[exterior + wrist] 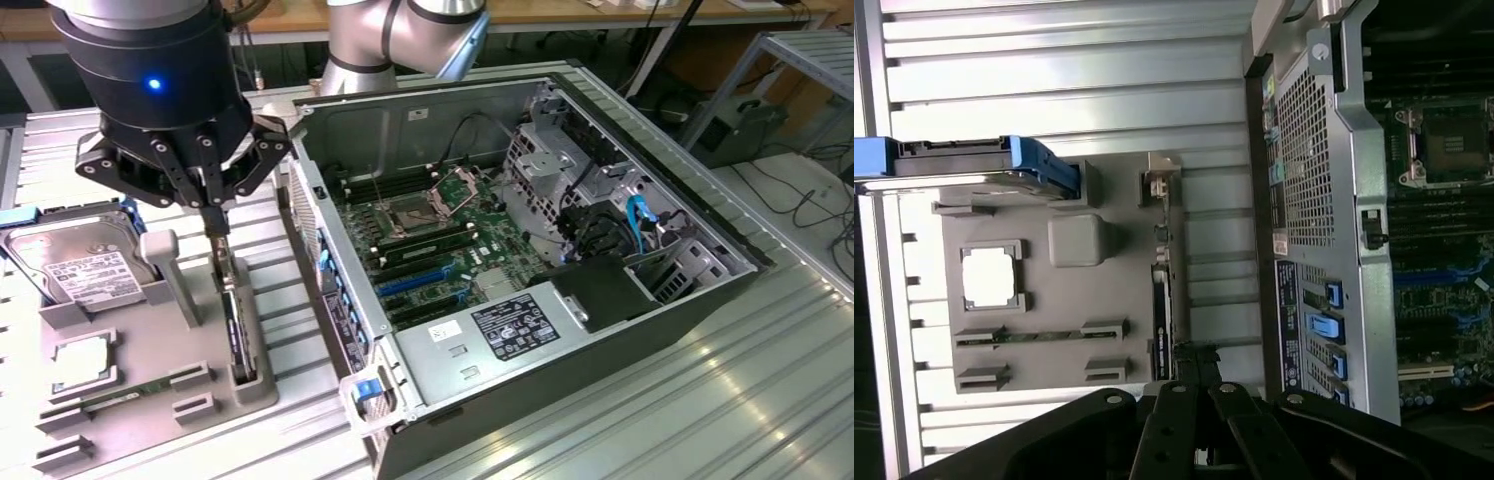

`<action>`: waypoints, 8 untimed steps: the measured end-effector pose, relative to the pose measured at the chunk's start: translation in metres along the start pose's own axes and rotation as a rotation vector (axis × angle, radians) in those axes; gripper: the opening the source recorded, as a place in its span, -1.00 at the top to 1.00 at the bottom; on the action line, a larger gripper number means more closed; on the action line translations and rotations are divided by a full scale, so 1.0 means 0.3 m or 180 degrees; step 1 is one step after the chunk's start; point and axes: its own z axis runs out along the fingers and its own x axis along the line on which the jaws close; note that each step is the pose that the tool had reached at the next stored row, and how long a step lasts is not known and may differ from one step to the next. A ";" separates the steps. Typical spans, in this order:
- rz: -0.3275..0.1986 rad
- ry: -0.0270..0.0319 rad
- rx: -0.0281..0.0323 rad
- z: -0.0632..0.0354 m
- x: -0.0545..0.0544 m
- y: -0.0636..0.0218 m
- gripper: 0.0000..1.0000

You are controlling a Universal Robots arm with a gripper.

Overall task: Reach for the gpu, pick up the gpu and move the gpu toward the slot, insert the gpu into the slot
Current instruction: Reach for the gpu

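The gpu [238,335] is a thin dark card standing on edge in a grey holder tray [147,350] at the exterior view's left, its pale bracket end towards the gripper. My gripper [214,228] hangs just above that bracket end, its fingers drawn together into a narrow point; whether they touch the card is unclear. In the wrist view the gpu [1162,300] runs along the tray's edge, with my gripper [1189,362] over its near end. The blue slot [411,283] lies on the green motherboard [447,250] inside the open case.
The tray also holds a silver-labelled hard drive [80,268], a square processor [83,362] and a green memory stick [127,393]. The case wall [327,290] rises close beside the gpu. A power supply [514,325] and a drive cage [601,200] crowd the case.
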 end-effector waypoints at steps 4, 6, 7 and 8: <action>0.0000 0.0002 -0.0010 0.003 0.024 -0.002 0.79; 0.0000 0.0003 -0.0013 0.004 0.030 -0.002 0.79; 0.0000 0.0003 -0.0015 0.005 0.034 -0.003 0.79; 0.0000 0.0003 -0.0016 0.005 0.037 -0.003 0.79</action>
